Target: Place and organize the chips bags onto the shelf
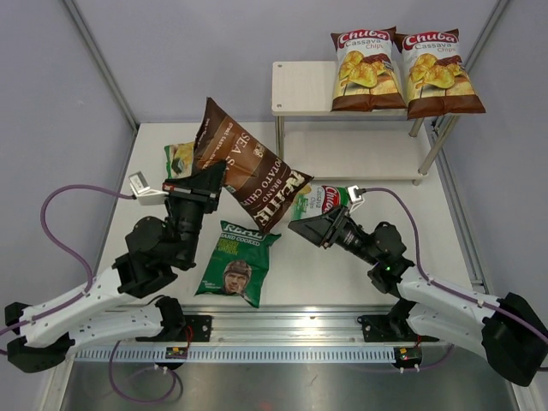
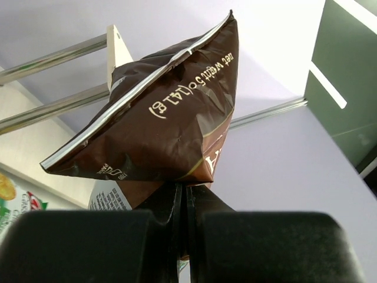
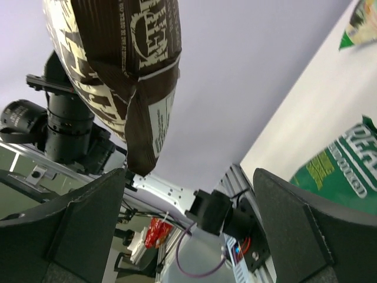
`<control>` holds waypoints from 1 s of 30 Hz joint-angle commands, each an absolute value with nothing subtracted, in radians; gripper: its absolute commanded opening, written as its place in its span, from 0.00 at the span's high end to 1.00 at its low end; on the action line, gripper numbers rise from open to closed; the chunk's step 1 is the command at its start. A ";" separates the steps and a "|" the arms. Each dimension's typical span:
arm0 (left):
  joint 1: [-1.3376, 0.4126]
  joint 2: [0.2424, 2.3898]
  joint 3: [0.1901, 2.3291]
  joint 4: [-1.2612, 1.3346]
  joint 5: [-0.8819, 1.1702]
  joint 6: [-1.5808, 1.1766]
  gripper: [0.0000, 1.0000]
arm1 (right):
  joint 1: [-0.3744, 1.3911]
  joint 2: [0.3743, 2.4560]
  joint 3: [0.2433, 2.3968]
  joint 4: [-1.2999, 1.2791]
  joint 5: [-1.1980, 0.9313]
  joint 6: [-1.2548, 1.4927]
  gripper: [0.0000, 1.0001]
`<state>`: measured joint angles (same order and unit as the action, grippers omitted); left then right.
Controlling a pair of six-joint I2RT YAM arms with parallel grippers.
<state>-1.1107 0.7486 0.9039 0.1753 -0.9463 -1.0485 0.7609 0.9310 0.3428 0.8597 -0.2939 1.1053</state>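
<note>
So, the shelf's [image 1: 300, 86] top board holds two brown-and-white Chuba bags [image 1: 368, 68] [image 1: 437, 73] side by side at its right end. The left gripper [image 1: 214, 178] is clamped tight on the Kettle bag's [image 1: 248, 171] edge. The bag hangs in the air just right of it, long axis slanting far-left to near-right, logo end toward the right gripper [image 1: 301, 227], whose fingers are spread apart.

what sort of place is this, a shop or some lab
Probably a robotics lab bench: a walled white table, a small two-tier shelf, and the left gripper holding a Kettle chips bag.
</note>
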 commanded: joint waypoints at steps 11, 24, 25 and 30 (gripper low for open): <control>-1.108 0.709 0.815 0.310 -0.951 -1.299 0.99 | 0.830 1.127 0.449 1.351 -0.224 1.036 0.09; -1.106 0.696 0.701 0.272 -0.789 -1.495 0.98 | 0.841 1.137 0.476 1.287 -0.089 1.029 0.17; -1.106 0.687 0.689 0.273 -0.776 -1.515 0.98 | 0.839 1.128 0.469 1.272 -0.072 1.029 0.18; -1.106 0.661 0.660 0.270 -0.769 -1.532 0.98 | 0.839 1.109 0.454 1.174 -0.012 0.991 0.21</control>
<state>-1.0962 0.6758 0.6750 0.2516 -0.8478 -1.4792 0.8310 1.1358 0.4309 1.1652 -0.1097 1.0435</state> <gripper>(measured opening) 0.017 0.803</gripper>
